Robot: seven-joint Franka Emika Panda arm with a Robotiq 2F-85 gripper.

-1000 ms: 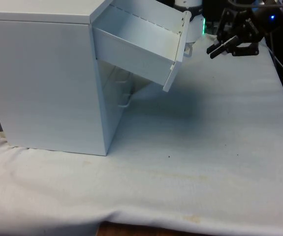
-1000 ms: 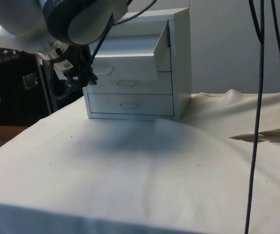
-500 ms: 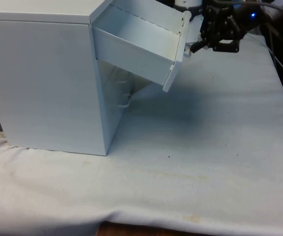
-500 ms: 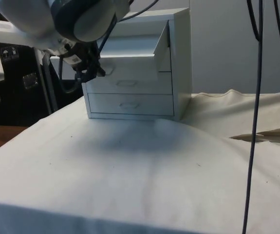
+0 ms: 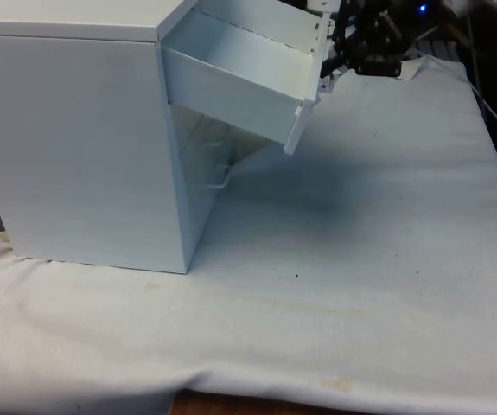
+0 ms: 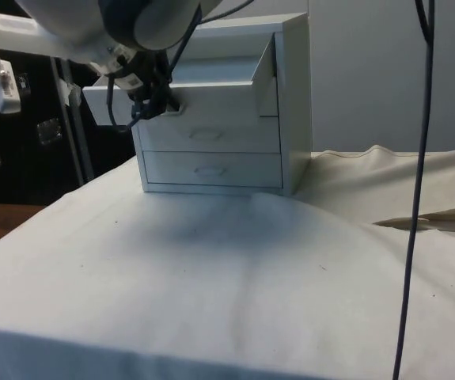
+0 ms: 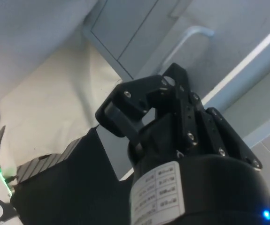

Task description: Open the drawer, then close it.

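Front view had the tabletop (image 5: 360,259) under a white cloth, faintly stained nr the near edge. Side view alone gave dark cabinets (image 6: 21,134) behind and hanging cables (image 6: 417,198). White chest (image 5: 75,138) sat at 9 o'clock in front view; its top drawer (image 5: 239,73) was pulled out, long axis running toward 4 o'clock, front panel sagging. Tool (image 5: 334,65) was at the drawer front, by its handle; fingers were closed. Wrist view showed a lower drawer's handle (image 7: 186,40).

A label (image 7: 157,192) (white, printed) sits on the hand's body, its lines unreadable.
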